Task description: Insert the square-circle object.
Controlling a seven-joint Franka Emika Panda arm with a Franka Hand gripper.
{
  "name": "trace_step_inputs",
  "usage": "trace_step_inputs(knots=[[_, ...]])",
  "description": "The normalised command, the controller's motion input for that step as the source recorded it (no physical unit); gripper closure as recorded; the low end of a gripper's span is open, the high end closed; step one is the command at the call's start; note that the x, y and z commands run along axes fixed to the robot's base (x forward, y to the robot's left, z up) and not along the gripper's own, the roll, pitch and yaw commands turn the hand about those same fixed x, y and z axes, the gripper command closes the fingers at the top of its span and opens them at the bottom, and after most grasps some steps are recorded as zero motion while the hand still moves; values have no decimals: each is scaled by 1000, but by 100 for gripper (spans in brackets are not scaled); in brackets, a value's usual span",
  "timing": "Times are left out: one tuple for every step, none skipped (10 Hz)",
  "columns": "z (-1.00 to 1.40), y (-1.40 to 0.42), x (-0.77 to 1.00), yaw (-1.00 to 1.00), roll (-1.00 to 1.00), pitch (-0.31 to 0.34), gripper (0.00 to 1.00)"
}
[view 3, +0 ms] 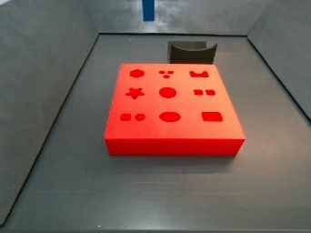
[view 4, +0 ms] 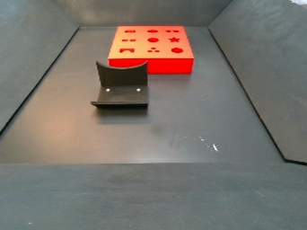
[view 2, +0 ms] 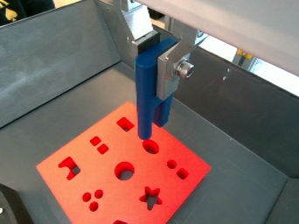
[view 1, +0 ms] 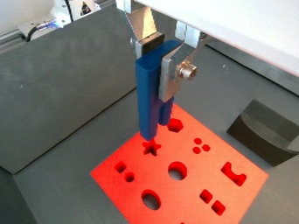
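Note:
My gripper (view 1: 160, 61) is shut on the upper end of the square-circle object (view 1: 151, 98), a slim blue piece of two joined parallel bars that hangs upright. Both show in both wrist views; the gripper (view 2: 158, 57) grips the blue piece (view 2: 149, 96) between its silver fingers. The red block (view 1: 176, 171) with shaped holes lies below, and the piece's lower end is held above it, apart from it. In a side view only the piece's lower tip (view 3: 148, 9) shows, at the upper edge, high over the red block (view 3: 170, 105). The gripper itself is out of both side views.
A dark grey curved holder (view 3: 191, 50) stands just behind the red block, and it also shows in a side view (view 4: 120, 85) and a wrist view (view 1: 263, 131). Grey walls (view 3: 61, 100) ring the dark floor (view 4: 180, 135). The red block (view 4: 153, 47) sits near one end.

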Motion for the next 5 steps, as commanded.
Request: trace_step_inputs(knots=[[-191, 0, 0, 0, -67, -67, 100], [-449, 0, 0, -23, -157, -163, 100], [-574, -40, -31, -63, -134, -209, 100], [-717, -109, 0, -134, -80, -230, 100], [-757, -169, 0, -203, -47, -246, 100]])
